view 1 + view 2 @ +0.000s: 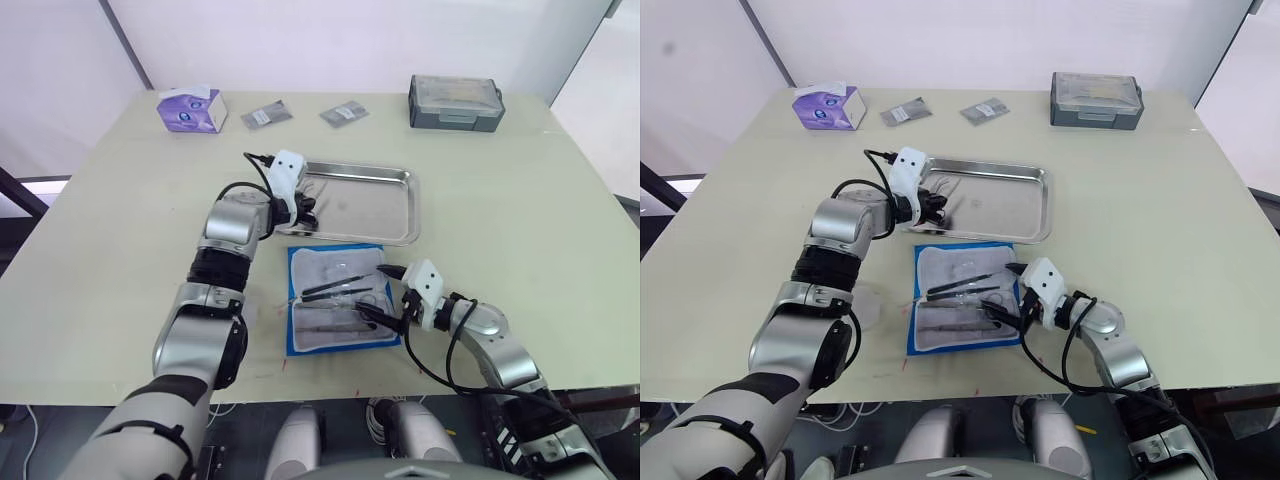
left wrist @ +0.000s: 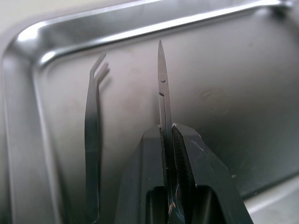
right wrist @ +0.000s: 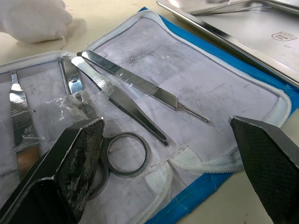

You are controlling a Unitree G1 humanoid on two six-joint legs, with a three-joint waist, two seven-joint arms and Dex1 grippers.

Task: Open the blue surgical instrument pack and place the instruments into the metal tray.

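The blue surgical instrument pack lies open near the table's front edge, its whitish lining up. Several instruments rest in its pockets: slim forceps, a flat handle and ring-handled scissors. The metal tray sits just behind the pack. Low over the tray's left end, my left gripper is shut on a pair of thin scissors pointing along the tray floor. Bent-tip tweezers lie in the tray beside them. At the pack's right edge my right gripper stands open over the ring handles.
Along the far edge stand a purple tissue box, two grey foil packets and a grey lidded plastic box. Bare table stretches to the left and right of the tray and pack.
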